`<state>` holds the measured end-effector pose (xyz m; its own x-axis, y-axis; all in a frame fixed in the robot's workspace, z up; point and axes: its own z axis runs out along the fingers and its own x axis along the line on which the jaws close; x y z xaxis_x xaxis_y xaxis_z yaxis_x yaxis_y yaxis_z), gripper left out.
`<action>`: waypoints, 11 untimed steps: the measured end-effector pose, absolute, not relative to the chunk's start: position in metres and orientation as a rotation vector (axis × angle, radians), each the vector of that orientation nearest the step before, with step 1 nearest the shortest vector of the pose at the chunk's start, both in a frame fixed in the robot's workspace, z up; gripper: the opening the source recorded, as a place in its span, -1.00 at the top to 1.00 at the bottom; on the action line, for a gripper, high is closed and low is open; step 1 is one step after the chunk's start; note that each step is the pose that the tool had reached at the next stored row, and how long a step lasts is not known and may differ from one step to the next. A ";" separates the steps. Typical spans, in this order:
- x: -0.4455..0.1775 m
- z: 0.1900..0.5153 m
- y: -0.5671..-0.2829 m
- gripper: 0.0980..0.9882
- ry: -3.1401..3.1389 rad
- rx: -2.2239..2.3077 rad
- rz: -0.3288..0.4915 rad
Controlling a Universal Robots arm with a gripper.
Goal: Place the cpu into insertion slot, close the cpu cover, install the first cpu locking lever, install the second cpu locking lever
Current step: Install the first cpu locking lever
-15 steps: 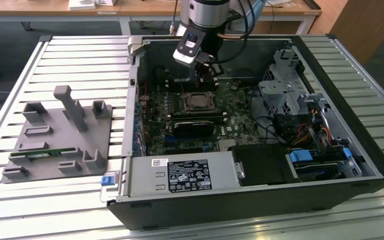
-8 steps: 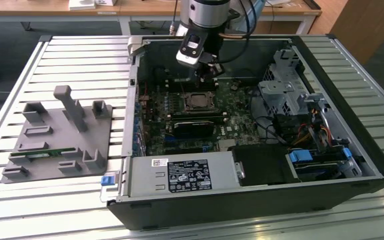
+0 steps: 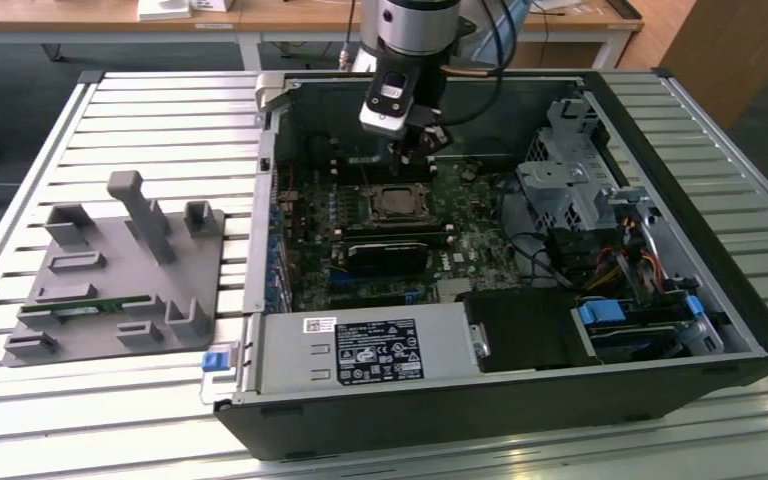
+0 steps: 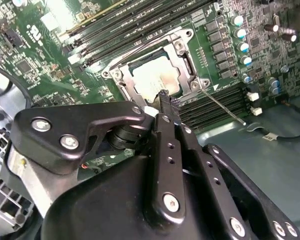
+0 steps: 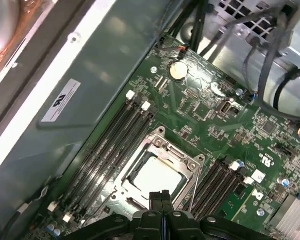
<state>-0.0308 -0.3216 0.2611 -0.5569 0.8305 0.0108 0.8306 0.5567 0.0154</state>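
The cpu (image 4: pixel 155 75) lies flat inside the insertion slot (image 4: pixel 121 82) on the green motherboard (image 5: pixel 210 115); the cpu cover (image 4: pixel 150 50) is folded down on the slot, its silver frame round the chip's pale metal top, which shows through the window. The gripper (image 5: pixel 160 196) hangs just above the slot's edge, clear of the cover; its jaws are pressed together with only a thin seam between the black fingers (image 4: pixel 164 107), and they have hold of nothing. A thin locking lever (image 4: pixel 222 106) runs out from one corner of the slot, slanting over the black memory slots (image 4: pixel 210 102) beside it; whether it is latched I cannot tell. The slot sits deep inside the open computer case (image 3: pixel 704 300), which lies on a slatted metal desk (image 3: pixel 157 120); well apart from the slot, outside the case, stands a grey fixture block (image 3: pixel 117 290).
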 end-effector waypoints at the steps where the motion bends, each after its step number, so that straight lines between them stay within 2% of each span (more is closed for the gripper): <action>1: -0.031 0.261 -0.322 0.98 -2.775 -1.467 -0.029; 11: -0.031 0.261 -0.322 0.98 -2.854 -1.304 -0.029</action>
